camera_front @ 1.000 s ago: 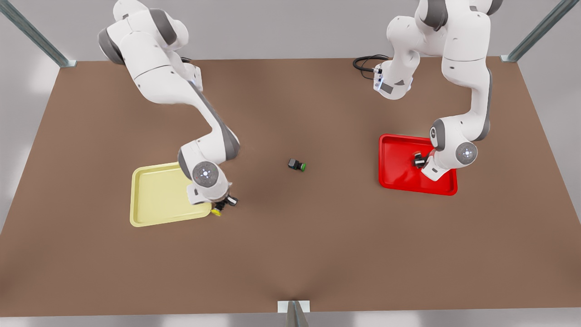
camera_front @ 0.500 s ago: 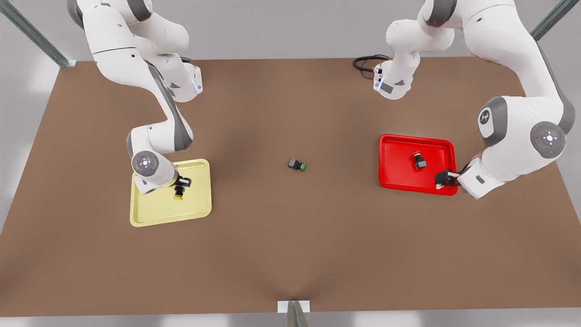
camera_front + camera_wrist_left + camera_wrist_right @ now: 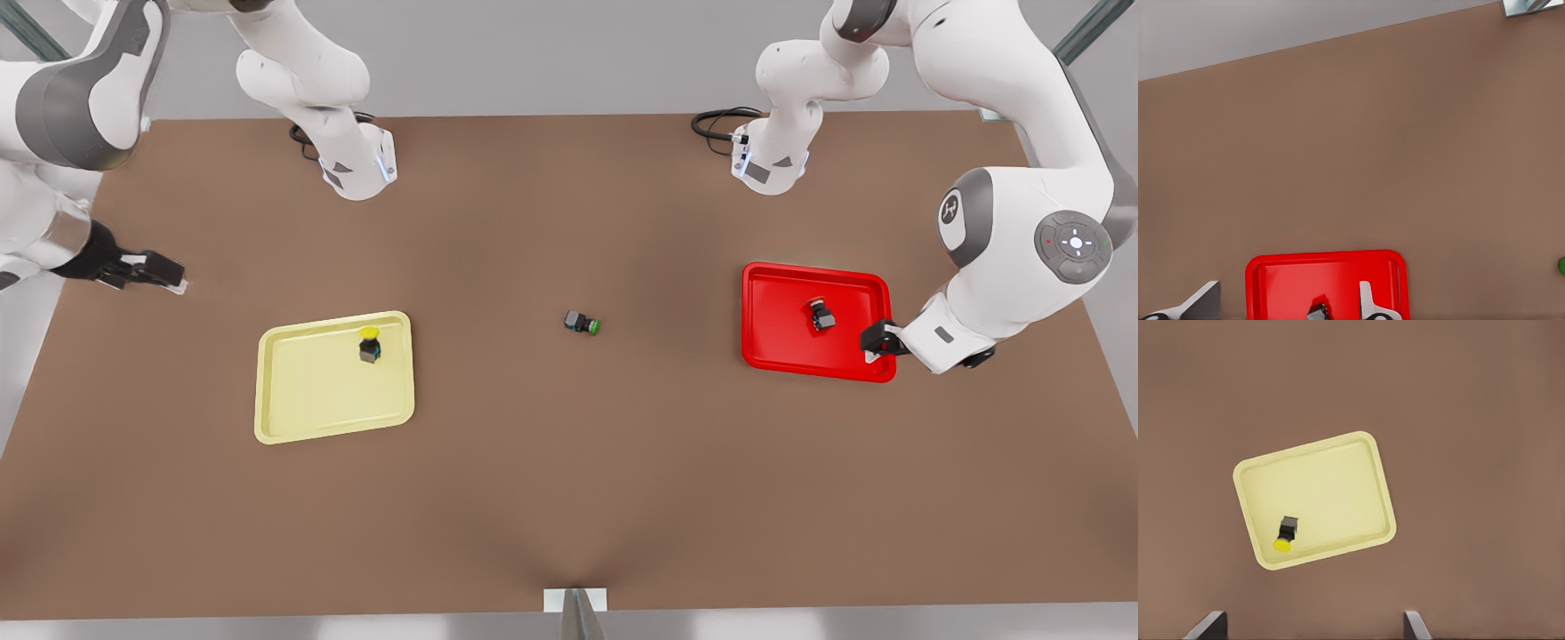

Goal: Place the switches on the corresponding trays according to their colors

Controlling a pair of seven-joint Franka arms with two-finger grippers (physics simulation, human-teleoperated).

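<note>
The yellow switch [image 3: 369, 345] lies on its side in the pale yellow tray [image 3: 302, 400], near its far right corner; the right wrist view looks down on this switch [image 3: 1286, 532] and tray [image 3: 1338, 487]. My right gripper [image 3: 164, 276] hangs open and empty, well off to the front view's left of the tray; its gripper [image 3: 1311, 613] holds nothing. The red switch [image 3: 822, 316] rests in the red tray [image 3: 773, 347]. My left gripper [image 3: 876, 342] is open over that tray's right rim, clear of the red switch [image 3: 1317, 310] in the red tray [image 3: 1271, 280].
A green-capped switch [image 3: 582, 323] lies on the brown table between the two trays, its cap also at the edge of the left wrist view [image 3: 1562, 265]. Both arm bases and a black cable [image 3: 716, 123] sit at the far edge.
My right gripper let go of the yellow switch in the yellow tray and pulled far away to the front view's left. My left gripper barely shifted at the red tray's right rim.
</note>
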